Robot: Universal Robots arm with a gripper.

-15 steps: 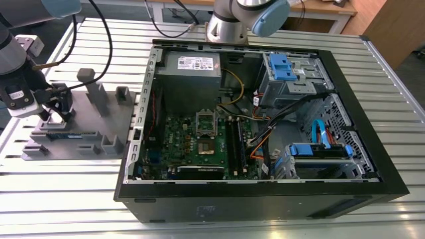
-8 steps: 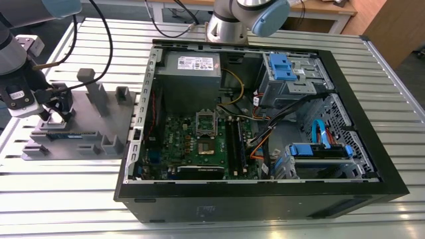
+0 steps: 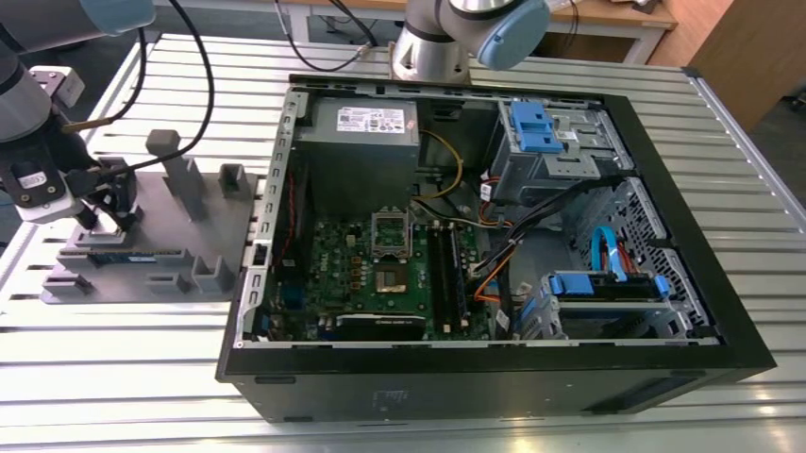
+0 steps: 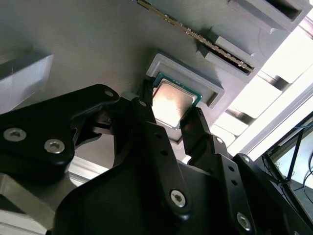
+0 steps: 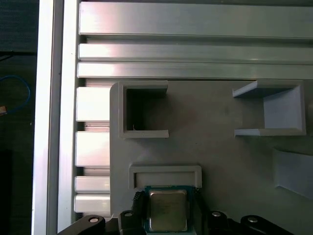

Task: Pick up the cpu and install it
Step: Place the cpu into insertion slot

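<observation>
A slatted metal table (image 3: 126,377) carries an open computer case (image 3: 504,382), which stands just beside the grey tray (image 3: 164,231), on the exterior view's right of it. The arm (image 3: 25,104) leans in over the tray from the side away from the case. The tray's base holds upright posts and open-sided pockets, and a memory stick (image 3: 139,257) stands on edge along it, near the edge facing the camera in the exterior view. The gripper (image 3: 111,225) hangs low over the tray, next to the memory stick. Both wrist views show its black fingers (image 4: 146,112) part open around the cpu (image 4: 172,102), one beside each of two opposite edges. The cpu lies silver top up, level with the tray's surface, at a small raised frame on the tray. Whether it rests in that frame or sits just clear of it cannot be told.
</observation>
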